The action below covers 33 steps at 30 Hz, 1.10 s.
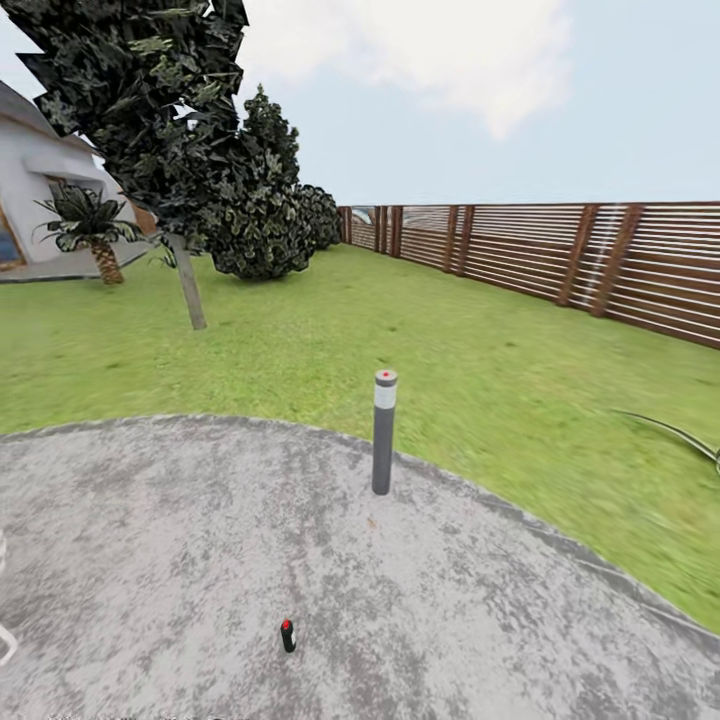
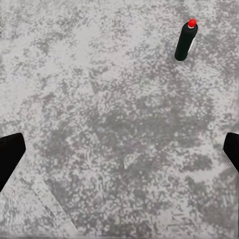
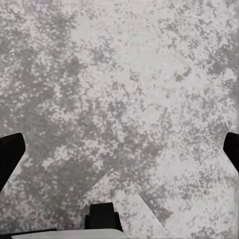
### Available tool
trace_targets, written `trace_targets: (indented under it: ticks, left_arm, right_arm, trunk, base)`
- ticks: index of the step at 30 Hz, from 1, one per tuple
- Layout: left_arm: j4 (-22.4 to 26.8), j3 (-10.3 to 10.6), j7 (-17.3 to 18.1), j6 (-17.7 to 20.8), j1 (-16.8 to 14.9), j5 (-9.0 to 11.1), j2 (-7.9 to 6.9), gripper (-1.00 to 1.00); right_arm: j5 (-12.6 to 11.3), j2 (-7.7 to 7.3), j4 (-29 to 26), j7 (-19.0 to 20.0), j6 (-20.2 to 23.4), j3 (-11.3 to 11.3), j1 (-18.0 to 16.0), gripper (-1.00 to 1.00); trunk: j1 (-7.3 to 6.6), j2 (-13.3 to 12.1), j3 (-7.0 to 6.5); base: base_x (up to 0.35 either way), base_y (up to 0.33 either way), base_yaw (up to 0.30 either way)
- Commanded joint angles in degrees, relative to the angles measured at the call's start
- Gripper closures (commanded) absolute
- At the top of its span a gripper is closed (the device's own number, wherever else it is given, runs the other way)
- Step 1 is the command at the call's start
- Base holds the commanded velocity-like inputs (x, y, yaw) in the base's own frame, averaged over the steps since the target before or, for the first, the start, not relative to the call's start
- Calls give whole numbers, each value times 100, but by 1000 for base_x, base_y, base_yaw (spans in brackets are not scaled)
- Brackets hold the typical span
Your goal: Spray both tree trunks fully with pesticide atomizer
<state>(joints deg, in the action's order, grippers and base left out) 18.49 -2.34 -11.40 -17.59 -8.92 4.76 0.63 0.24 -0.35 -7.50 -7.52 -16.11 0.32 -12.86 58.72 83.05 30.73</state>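
Observation:
The pesticide atomizer (image 1: 288, 635) stands upright on the grey mottled patio floor (image 1: 150, 560), a small dark bottle with a red spot on top. In the left wrist view the atomizer (image 2: 186, 42) is well ahead of my left gripper (image 2: 119, 152), which is open, its dark fingertips (image 2: 10, 155) at the picture's sides with only paving between them. My right gripper (image 3: 119, 152) is open too, over bare floor (image 3: 124, 89). A tree with a bare grey trunk (image 1: 190, 288) and dark leafy canopy rises from the lawn at the far left.
A thin grey lamp post (image 1: 384, 432) stands at the patio's curved edge beyond the atomizer. Green lawn (image 1: 480, 360) runs to a brown slat fence (image 1: 560, 250). Dark narrow trees (image 1: 262, 215), a small palm (image 1: 95, 235) and a white house (image 1: 30, 190) lie far left.

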Motion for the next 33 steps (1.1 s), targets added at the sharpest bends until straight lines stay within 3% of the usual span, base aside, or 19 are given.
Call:
trace_targets:
  ticks: [1, 9, 23, 33]
  left_arm:
    - [-4, -20, 15, -25, -4, 38, 5, -100]
    - [-4, -19, 15, -25, -4, 39, 7, -100]
    - [-4, -12, 15, -25, -4, 35, 8, -100]
    - [-4, -12, 15, -25, -4, 34, 8, -100]
  right_arm:
    - [2, 0, 3, -12, -15, 6, -3, -100]
    - [2, 0, 3, -12, -15, 5, -5, -100]
    - [2, 0, 3, -12, -15, 7, -2, -100]
    - [2, 0, 3, -12, -15, 5, -4, -100]
  trunk:
    - [1, 3, 10]
    - [1, 3, 43]
    - [1, 3, 102]
    - [1, 3, 139]
  base:
    - [112, -301, 279]
    - [5, -307, 279]
    - [-151, -262, 279]
    - [68, -310, 235]
